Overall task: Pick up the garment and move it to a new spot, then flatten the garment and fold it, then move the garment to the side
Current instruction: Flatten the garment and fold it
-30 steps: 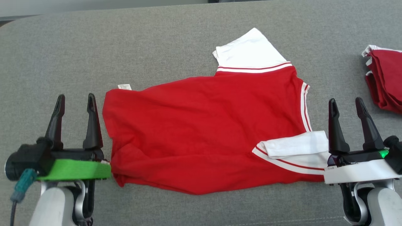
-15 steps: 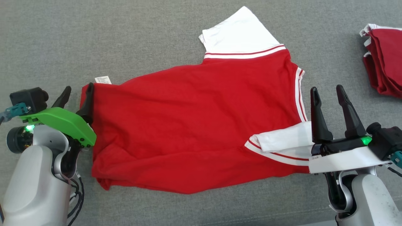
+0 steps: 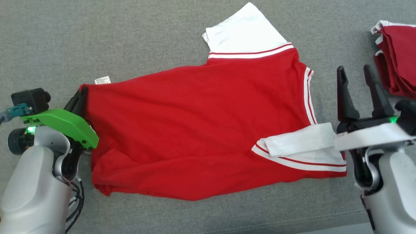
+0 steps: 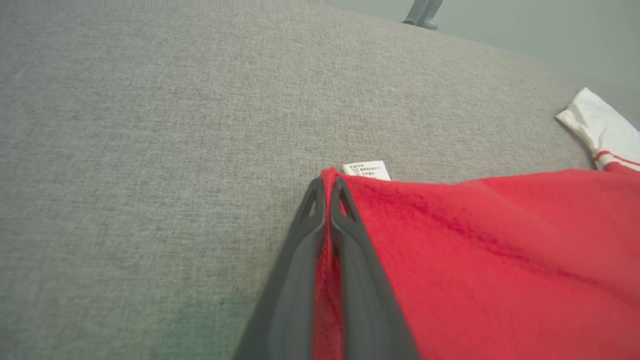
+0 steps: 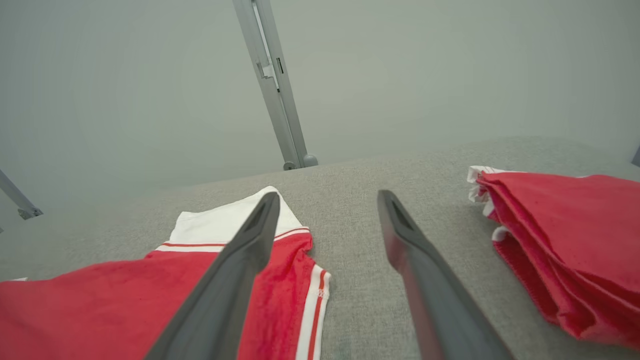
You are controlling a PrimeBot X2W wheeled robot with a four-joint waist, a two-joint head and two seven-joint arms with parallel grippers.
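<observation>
The garment is a red shirt with white sleeves and striped trim, spread across the grey padded surface. My left gripper is shut on its far left corner, beside the white care label. In the left wrist view the two dark fingers pinch red cloth between them. My right gripper stands open above the surface just right of the collar and the near white sleeve, holding nothing; its fingers stand wide apart.
A stack of folded red garments lies at the right edge, close to my right gripper, also seen as the folded stack. Bare grey cushion stretches to the left and behind. A metal post stands beyond the far edge.
My left gripper moved in to the shirt's left corner and shut on it. My right gripper shifted right and further away, still open. The head camera tilted down.
</observation>
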